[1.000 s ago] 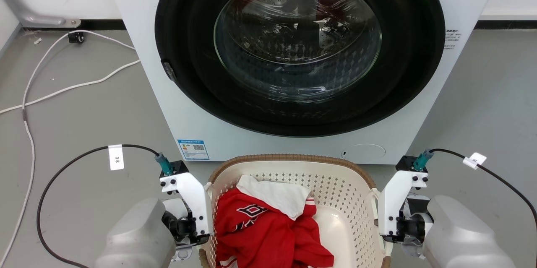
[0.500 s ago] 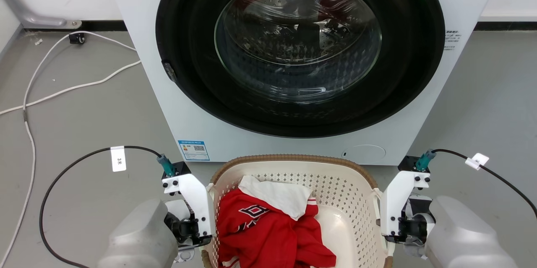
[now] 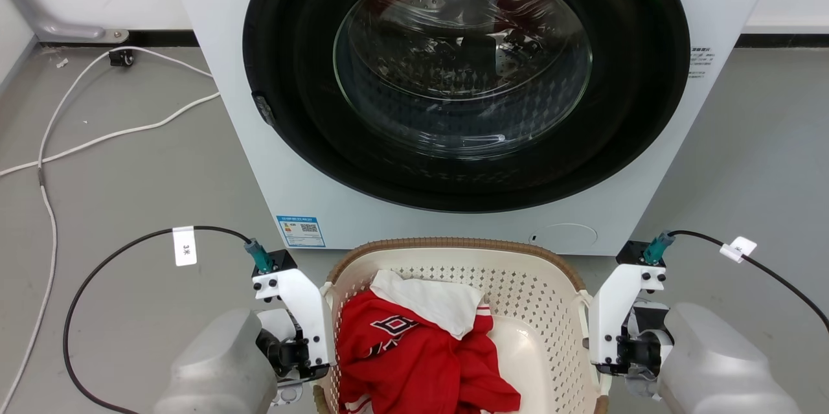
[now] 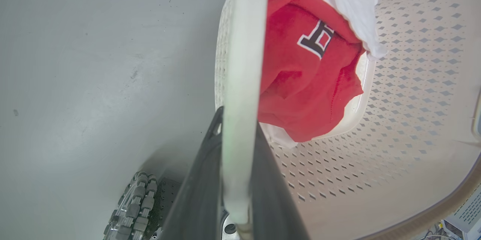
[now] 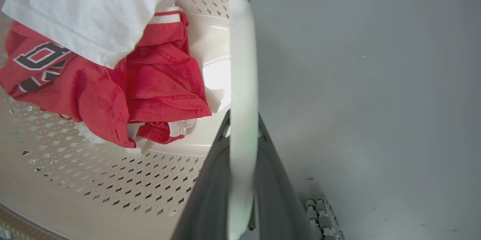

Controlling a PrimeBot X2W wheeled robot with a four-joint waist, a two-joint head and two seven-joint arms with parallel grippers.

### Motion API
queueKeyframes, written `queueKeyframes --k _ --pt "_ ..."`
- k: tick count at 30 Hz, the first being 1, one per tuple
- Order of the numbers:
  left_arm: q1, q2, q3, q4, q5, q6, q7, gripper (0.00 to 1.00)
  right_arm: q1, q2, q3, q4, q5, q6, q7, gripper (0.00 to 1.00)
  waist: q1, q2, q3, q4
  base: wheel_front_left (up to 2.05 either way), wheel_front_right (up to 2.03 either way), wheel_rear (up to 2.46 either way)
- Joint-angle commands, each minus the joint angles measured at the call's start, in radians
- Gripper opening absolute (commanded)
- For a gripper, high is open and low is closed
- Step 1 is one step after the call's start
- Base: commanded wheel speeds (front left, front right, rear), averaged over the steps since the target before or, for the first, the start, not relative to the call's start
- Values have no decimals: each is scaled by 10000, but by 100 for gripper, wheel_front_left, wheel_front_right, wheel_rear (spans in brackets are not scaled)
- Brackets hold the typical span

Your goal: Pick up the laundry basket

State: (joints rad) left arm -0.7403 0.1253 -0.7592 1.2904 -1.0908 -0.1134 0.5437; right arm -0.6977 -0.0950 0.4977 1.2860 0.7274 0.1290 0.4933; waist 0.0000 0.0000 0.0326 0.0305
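Holding the laundry basket (image 3: 518,291) by both sides.
My left jaws clamp its left handle (image 4: 240,82), my right jaws its right handle (image 5: 242,82); a red shirt (image 3: 421,368) lies inside.

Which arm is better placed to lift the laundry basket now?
Neither alone: the left gripper is closed on the laundry basket's left handle, the right gripper on its right handle. Lift with both together; one arm would probably tip it.
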Motion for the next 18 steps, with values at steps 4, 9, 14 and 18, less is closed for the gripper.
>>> queueKeyframes --k 4,9,14,18 --pt "83 -60 7 -29 -86 -49 -87 0 -84 16 63 -5 96 32 -50 0 0 0 -15 2 0 0 0" --pt "126 -48 -16 -26 -102 -72 -105 0 -53 8 104 2 141 32 -83 0 0 0 -42 -14 0 0 0" --pt "78 -48 -68 -24 -78 -106 -134 0 -26 -27 143 6 200 32 -99 0 0 0 -47 0 0 0 0" --pt "60 -55 -89 -24 -89 -98 -178 0 -36 -37 174 10 219 32 -117 0 0 0 -48 -1 0 0 0"
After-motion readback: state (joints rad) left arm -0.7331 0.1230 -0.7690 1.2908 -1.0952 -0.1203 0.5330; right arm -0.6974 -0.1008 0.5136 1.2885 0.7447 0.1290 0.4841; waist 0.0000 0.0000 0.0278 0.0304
